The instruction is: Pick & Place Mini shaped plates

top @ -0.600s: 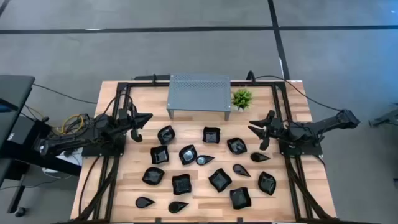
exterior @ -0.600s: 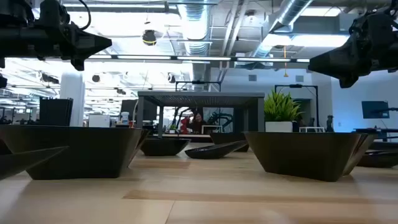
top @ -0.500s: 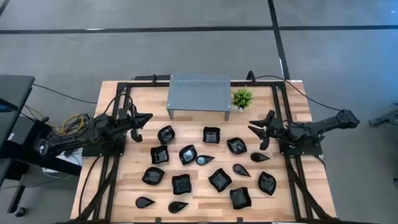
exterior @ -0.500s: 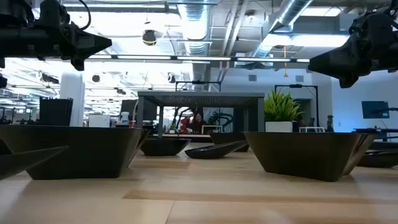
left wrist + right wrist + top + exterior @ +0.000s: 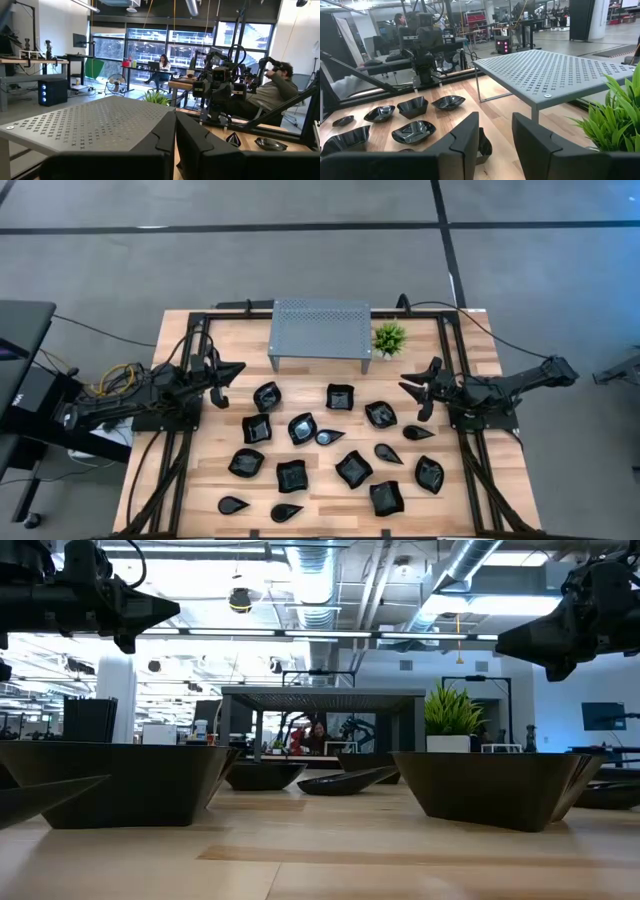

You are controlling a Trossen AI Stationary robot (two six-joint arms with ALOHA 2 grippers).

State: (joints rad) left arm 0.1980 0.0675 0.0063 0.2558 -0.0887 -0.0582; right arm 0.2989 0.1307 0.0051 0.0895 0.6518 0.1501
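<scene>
Several small glossy black mini shaped plates [image 5: 302, 428] lie scattered flat on the wooden table, from one near the left gripper [image 5: 267, 395] to a wavy square one near the front edge [image 5: 386, 498]. In the low view two big dark plates [image 5: 130, 780] [image 5: 490, 785] stand close. My left gripper [image 5: 232, 372] [image 5: 175, 135] hovers shut above the table's left side, pointing right. My right gripper [image 5: 408, 390] [image 5: 495, 135] hovers open above the right side, pointing left. Neither touches a plate.
A grey perforated metal shelf [image 5: 320, 330] stands on legs at the table's far middle, with a small green potted plant [image 5: 388, 337] at its right end. Black frame rails [image 5: 455, 350] run along the table's sides. People sit in the room beyond [image 5: 277, 90].
</scene>
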